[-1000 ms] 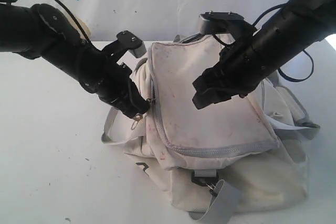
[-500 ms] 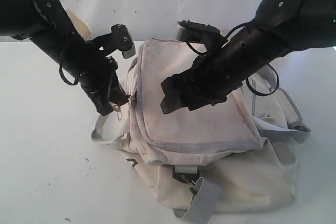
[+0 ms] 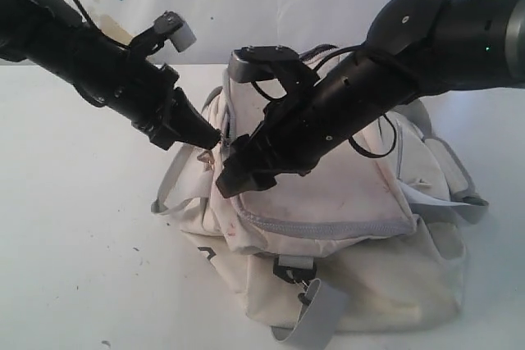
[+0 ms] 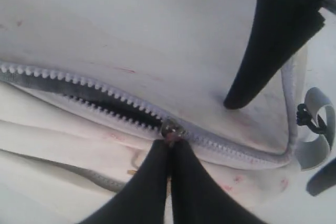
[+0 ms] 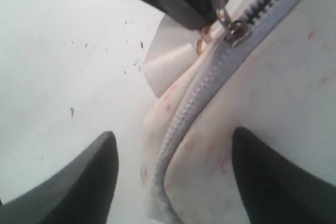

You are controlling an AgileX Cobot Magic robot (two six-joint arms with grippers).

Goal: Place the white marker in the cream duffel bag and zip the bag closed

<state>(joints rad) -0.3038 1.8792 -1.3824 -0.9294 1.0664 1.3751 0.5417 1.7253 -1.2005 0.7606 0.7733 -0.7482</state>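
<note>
The cream duffel bag (image 3: 353, 202) lies on the white table, stained red, with a grey zipper round its top panel. My left gripper (image 3: 215, 138) is shut on the zipper pull (image 4: 170, 129) at the bag's left side. Behind the slider a short stretch of zipper (image 4: 115, 106) gapes dark; ahead of it the teeth are closed. My right gripper (image 3: 234, 178) is open, low over the bag's front left corner, its fingers (image 5: 94, 182) astride the zipper line (image 5: 184, 124). One of its fingertips (image 4: 236, 95) touches the top panel. The white marker is hidden.
Grey webbing straps (image 3: 316, 317) with a black clip (image 3: 291, 272) hang off the bag's front, and another strap loop (image 3: 168, 198) lies at its left. White table (image 3: 82, 243) surrounds the bag; a white wall stands behind.
My right gripper has swept leftward across the bag's top panel, down to its front left corner. The left gripper has stayed shut on the zipper pull, and the bag has shifted under it.
</note>
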